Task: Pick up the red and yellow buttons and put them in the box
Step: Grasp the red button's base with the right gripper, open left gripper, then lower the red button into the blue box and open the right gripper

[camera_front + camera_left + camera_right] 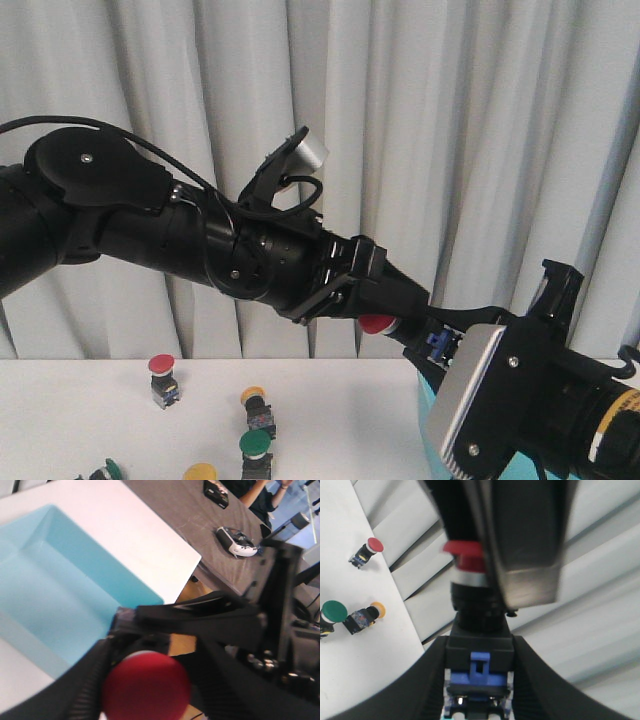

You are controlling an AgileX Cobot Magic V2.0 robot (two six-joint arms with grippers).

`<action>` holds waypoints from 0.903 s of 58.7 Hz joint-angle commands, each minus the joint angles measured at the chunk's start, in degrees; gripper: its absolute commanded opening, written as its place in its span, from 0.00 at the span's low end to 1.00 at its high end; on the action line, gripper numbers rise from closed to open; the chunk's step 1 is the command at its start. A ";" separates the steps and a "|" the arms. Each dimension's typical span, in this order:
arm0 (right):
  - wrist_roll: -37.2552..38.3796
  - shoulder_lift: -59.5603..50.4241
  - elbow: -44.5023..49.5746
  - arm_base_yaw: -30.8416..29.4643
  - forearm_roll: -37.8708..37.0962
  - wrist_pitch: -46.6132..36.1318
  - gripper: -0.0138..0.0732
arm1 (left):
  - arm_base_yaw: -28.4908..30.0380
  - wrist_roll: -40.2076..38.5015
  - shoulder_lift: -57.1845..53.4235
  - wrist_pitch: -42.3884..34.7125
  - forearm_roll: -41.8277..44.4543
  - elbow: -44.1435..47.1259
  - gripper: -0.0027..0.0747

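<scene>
A red button (375,323) hangs in the air between both arms, above the left edge of the turquoise box (424,402). My left gripper (385,312) is opening around its red cap (145,686). Shut on the black-and-blue body (479,652) from the opposite side is my right gripper (432,340). In the left wrist view the box (50,580) lies open below. On the table stand another red button (161,365), a yellow button (253,398) and a second yellow cap (200,472) at the front edge of the picture.
Two green-capped switches (256,443) (113,468) sit among the buttons on the white table (340,420). A grey curtain (450,120) hangs behind. Beyond the table's edge there is a dark bench (200,525) with devices and a person.
</scene>
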 commanded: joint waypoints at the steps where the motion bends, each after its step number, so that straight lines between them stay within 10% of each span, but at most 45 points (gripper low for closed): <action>1: 0.29 -0.63 -1.91 -0.19 0.56 -3.92 0.16 | -0.29 4.51 -2.65 -3.26 -5.28 -1.87 0.74; 10: 0.29 -0.63 -1.91 -0.19 5.12 -3.97 0.16 | -0.29 10.83 -2.70 -3.01 -9.04 -1.87 0.87; 24: 0.04 -0.80 -1.91 -0.33 8.42 -4.81 0.16 | 0.81 20.30 -6.54 -8.88 -1.00 -1.94 0.76; 33: 0.43 -2.60 -1.91 -2.81 11.72 -6.17 0.16 | 3.48 18.91 -11.62 -11.97 15.48 -1.94 0.61; 53: -3.48 -3.22 -3.99 -17.35 43.37 -10.52 0.17 | 7.23 1.63 -20.33 -6.35 45.86 -1.88 0.02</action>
